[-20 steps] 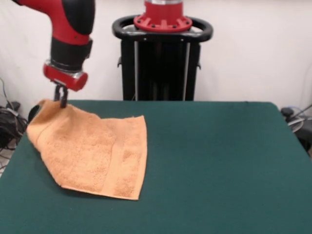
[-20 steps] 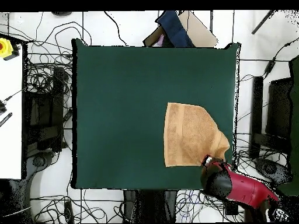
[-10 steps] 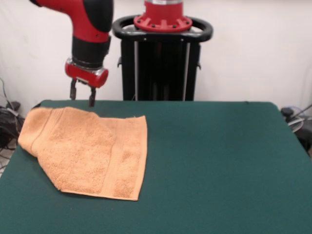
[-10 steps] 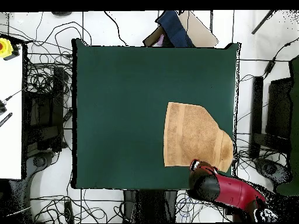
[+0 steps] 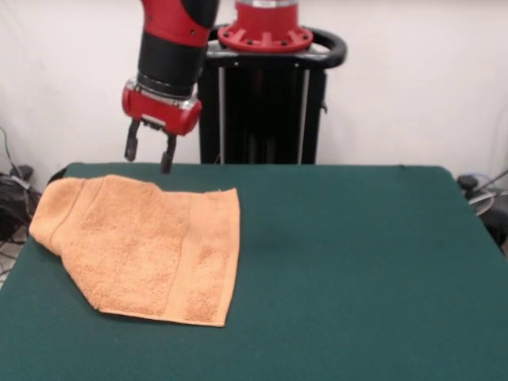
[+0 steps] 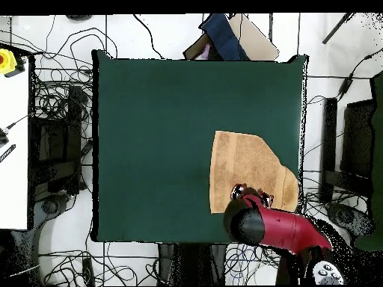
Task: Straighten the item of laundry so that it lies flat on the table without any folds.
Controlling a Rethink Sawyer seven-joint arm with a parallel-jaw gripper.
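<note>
The orange-tan towel (image 5: 143, 246) lies on the dark green table (image 5: 357, 270) at the left in the front view, reaching the table's left edge. Its outline is not square: one corner looks cut off on a slant, and a woven band runs near its right edge. In the overhead view the towel (image 6: 243, 168) sits near the table's (image 6: 149, 142) right side. My gripper (image 5: 148, 155) hangs open above the towel's far edge, holding nothing, with both fingers apart. From overhead the gripper (image 6: 249, 196) is over the towel's lower part, and the arm covers some cloth.
The black pedestal frame (image 5: 266, 95) stands behind the table's far edge. Cables (image 6: 56, 112) and floor clutter surround the table in the overhead view. A white bench (image 6: 13, 149) sits at the left.
One second ago the gripper was shut on the towel's far-left corner, holding it up. It let go, the corner dropped flat, and the open gripper rose and moved right.
</note>
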